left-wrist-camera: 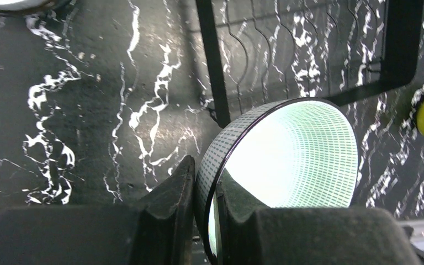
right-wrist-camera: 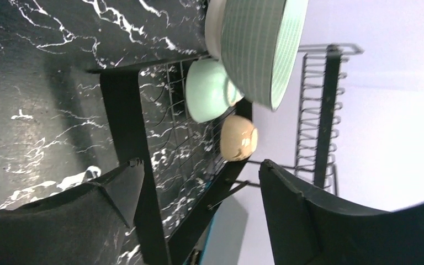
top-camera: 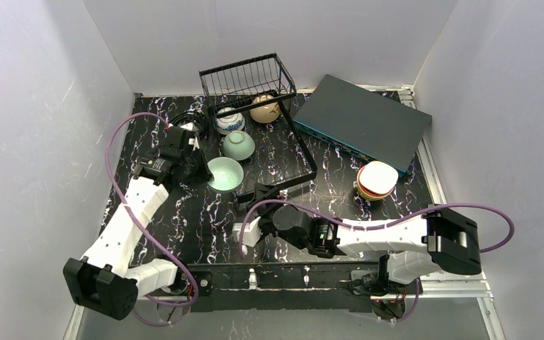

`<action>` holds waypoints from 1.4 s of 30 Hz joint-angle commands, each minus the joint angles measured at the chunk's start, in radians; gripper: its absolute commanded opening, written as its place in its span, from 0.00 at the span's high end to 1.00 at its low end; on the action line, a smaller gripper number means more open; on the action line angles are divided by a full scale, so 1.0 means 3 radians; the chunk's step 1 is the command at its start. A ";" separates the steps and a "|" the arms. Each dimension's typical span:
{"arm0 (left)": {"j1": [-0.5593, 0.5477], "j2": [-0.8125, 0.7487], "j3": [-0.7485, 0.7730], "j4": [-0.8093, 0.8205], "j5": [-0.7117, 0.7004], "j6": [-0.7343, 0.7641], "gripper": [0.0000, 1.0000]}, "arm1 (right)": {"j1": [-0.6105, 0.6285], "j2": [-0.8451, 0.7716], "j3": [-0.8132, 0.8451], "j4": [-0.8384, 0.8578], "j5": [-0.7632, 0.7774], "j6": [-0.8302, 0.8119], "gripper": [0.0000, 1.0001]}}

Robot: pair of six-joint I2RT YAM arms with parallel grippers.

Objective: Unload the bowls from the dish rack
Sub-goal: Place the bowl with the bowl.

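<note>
Top external view puts the dish rack (top-camera: 249,78) in the upper middle of the dark marbled table (top-camera: 184,227), its basket tier uppermost. A flat teal box (top-camera: 361,120) lies to its right. Below the box, a stack of bowls (top-camera: 377,178) stands off the rack, probably the unloading spot.

Three bowls sit in the tray: a beige bowl (top-camera: 264,108), a blue-and-white bowl (top-camera: 230,122) and a pale green bowl (top-camera: 239,145). A mint bowl (top-camera: 225,173) hangs over the rack's left rail. The left gripper (top-camera: 205,172) pinches its rim, one finger inside and one outside, which keeps it mouth-up for carrying.

Centre frame, the right gripper (top-camera: 258,195) hovers at the tray's near corner, spread wide and empty, seemingly ready for another bowl.
</note>
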 commanded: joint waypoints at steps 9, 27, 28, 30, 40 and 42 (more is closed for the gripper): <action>0.0068 -0.0601 -0.0639 0.0926 -0.0939 -0.0127 1.00 | -0.0551 -0.0344 0.0234 -0.0587 0.0321 0.2342 0.01; 0.1338 -0.0233 -0.0771 0.1553 -0.0385 -0.0455 1.00 | -0.0923 -0.0637 -0.0017 -0.0841 0.0552 0.3958 0.01; 0.1379 -0.0190 -0.0751 0.1586 -0.0408 -0.0433 1.00 | -0.0923 -0.0650 -0.0034 -0.0848 0.0526 0.3977 0.01; 0.1448 -0.0087 -0.0699 0.1659 -0.0482 -0.0373 1.00 | -0.0925 -0.0692 -0.0083 -0.0845 0.0463 0.4028 0.01; 0.1690 0.0514 -0.0459 0.1965 -0.0377 -0.0164 1.00 | -0.0926 -0.0776 -0.0179 -0.0834 0.0386 0.4077 0.01; 0.1708 0.0621 -0.0411 0.1939 -0.0364 -0.0122 1.00 | -0.0926 -0.0747 -0.0151 -0.0856 0.0378 0.4074 0.01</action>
